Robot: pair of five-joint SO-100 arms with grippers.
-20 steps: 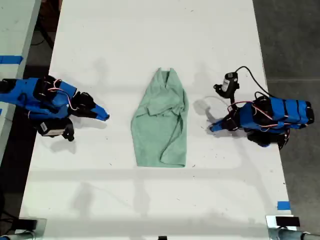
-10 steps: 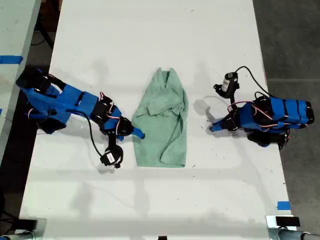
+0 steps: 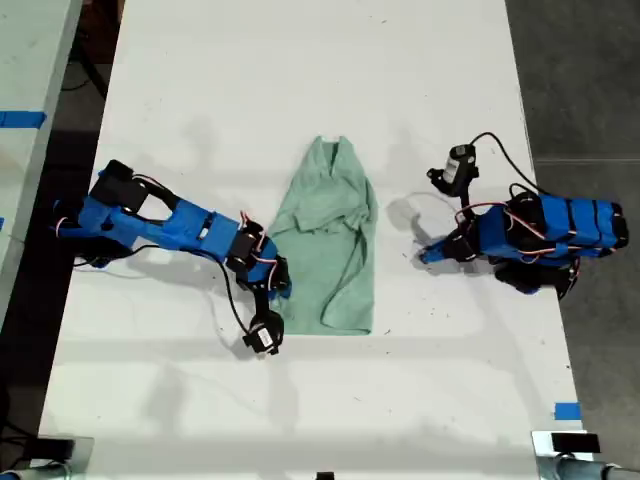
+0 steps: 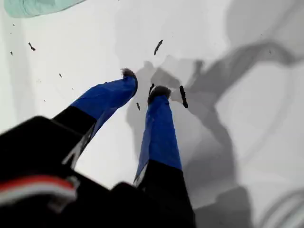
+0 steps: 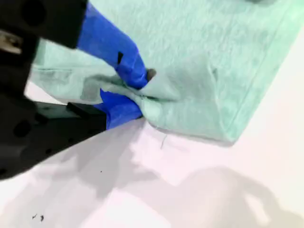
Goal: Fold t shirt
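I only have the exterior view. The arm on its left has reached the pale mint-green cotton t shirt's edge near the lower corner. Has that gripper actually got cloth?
Observer: Yes. The second wrist view shows my second gripper shut on a pinched fold of the pale mint-green cotton t shirt.
Operator: Both layers, or only the top one?
Observer: Cannot tell; the cloth bunches between the blue fingertips, hiding the layers.
Operator: And the arm on the exterior view's right, is it holding anything?
Observer: No. The first wrist view shows my first gripper open, with only the bare white table between its fingers and the t shirt off at the frame's corner.
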